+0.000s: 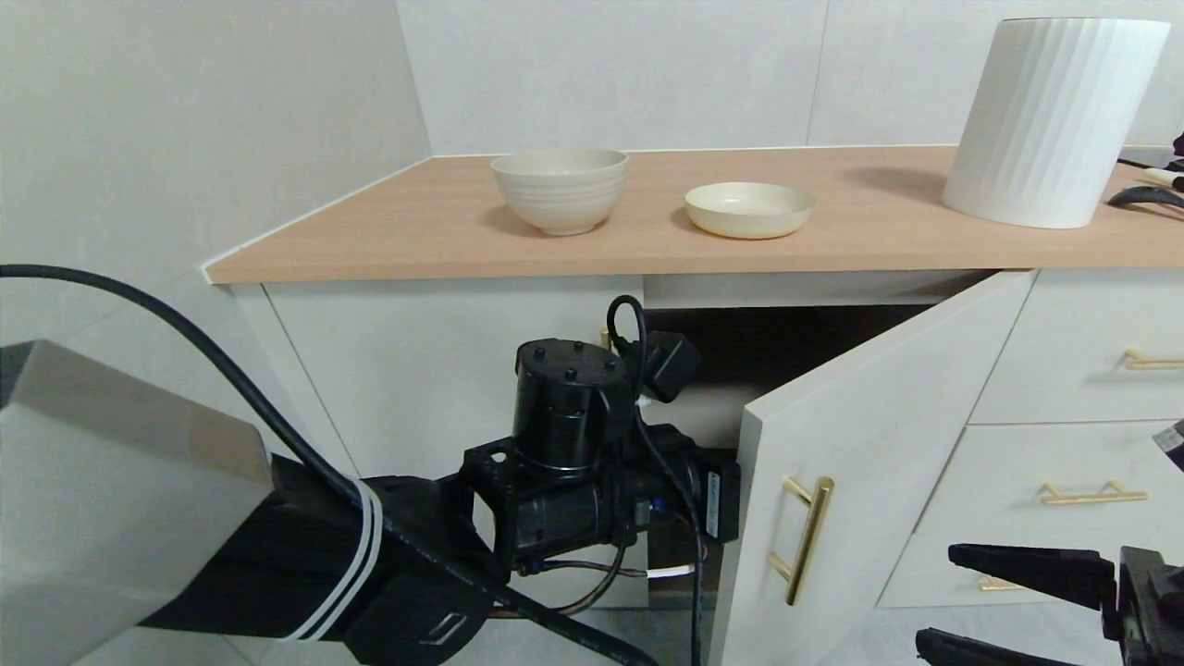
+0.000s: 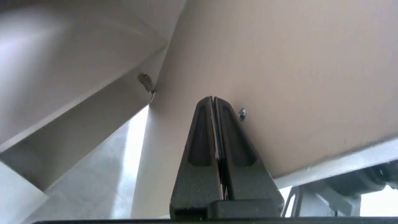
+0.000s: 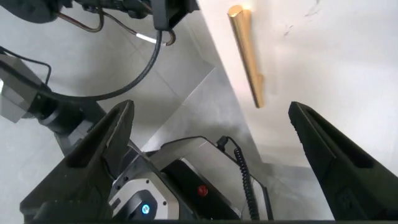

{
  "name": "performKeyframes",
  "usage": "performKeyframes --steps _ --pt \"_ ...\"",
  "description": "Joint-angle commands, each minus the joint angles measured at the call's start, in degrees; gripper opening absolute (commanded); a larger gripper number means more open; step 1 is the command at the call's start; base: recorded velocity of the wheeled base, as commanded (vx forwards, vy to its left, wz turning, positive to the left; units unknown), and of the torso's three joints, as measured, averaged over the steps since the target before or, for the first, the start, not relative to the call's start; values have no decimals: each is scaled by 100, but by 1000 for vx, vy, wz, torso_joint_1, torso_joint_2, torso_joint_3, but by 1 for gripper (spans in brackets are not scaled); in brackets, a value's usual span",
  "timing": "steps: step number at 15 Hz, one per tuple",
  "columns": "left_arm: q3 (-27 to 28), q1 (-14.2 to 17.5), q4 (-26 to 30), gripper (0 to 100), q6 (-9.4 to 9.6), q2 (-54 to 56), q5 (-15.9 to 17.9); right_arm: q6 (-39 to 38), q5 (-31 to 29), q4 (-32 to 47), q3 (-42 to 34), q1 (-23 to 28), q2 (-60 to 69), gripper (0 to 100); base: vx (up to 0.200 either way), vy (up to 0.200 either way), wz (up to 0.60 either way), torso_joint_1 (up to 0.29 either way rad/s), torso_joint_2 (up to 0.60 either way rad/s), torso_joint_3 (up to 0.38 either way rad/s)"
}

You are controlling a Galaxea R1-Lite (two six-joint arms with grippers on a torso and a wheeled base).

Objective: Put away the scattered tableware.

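On the light wooden countertop (image 1: 416, 231) sit the ribbed cream bowl (image 1: 560, 190) and shallow cream dish (image 1: 749, 208), well above both arms. Our left gripper (image 2: 213, 106), fingers pressed together, is behind the white cabinet door (image 1: 860, 416); our right gripper (image 3: 211, 107) (likely farther from the dish) gapes wide beside the brass handle (image 3: 247, 53).

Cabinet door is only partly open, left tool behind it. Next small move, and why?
Probably swing the left tool outward to push the cabinet door wider: the shut tool sits against its inner face, the opening looks narrow, and the bowl and plate wait on the counter.
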State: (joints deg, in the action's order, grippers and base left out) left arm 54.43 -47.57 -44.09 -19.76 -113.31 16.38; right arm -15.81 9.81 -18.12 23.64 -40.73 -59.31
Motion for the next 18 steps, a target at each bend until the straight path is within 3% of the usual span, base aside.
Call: performKeyframes --steps 1,5,10,13,18 --pt "112 -112 6 0 -1 -51 -12 -1 3 1 9 -5 130 100 0 0 0 0 0 0" --pt "323 -297 68 0 -1 -191 -127 -1 3 1 44 -5 517 100 0 0 0 0 0 0" --pt "437 -912 560 0 -1 -51 -338 -10 12 1 581 -5 1255 100 0 0 0 0 0 0" --pt "613 -1176 736 0 -1 -139 -364 -18 29 440 915 -5 1510 100 0 0 0 0 0 0" --pt "920 -1360 753 0 -1 -473 -382 -18 399 572 1152 -5 1598 100 0 0 0 0 0 0"
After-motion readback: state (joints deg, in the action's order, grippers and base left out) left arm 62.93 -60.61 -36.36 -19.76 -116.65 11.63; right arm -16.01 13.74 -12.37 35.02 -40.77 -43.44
